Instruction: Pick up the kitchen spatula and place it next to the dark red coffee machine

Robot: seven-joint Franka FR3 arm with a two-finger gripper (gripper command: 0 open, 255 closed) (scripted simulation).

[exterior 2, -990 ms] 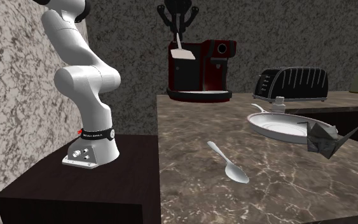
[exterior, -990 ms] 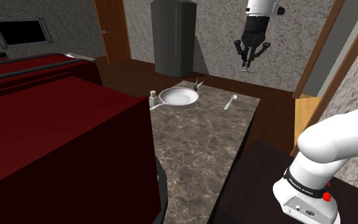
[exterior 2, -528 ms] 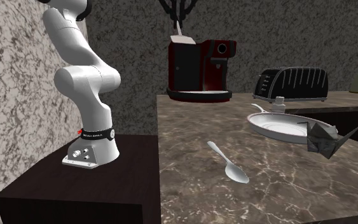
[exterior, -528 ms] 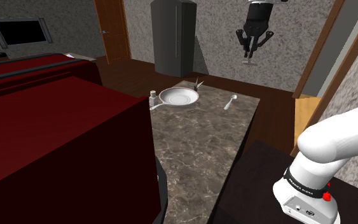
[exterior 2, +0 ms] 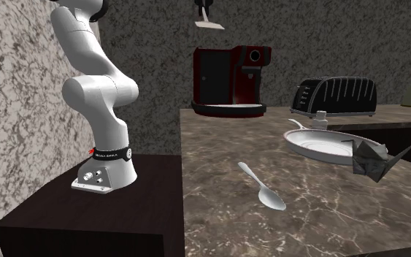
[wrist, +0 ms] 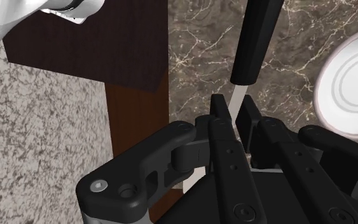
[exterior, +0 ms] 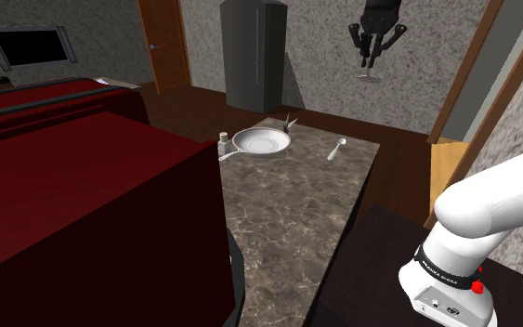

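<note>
In the second exterior view the top edge cuts off the tool [exterior 2: 204, 7], leaving only its tips and the pale blade of the spatula [exterior 2: 209, 24]. In the wrist view the spatula's black handle runs out of the picture. Its blade is hidden behind the fingers [wrist: 220, 114], and the white pan [wrist: 352, 76] is cut by the edge.

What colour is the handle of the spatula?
Black. The wrist view shows it best, on the white-necked kitchen spatula.

The spatula [exterior 2: 209, 24], black-handled with seemingly white blade, hangs high in the air, away from the dark red coffee machine [exterior 2: 229, 80].
</note>
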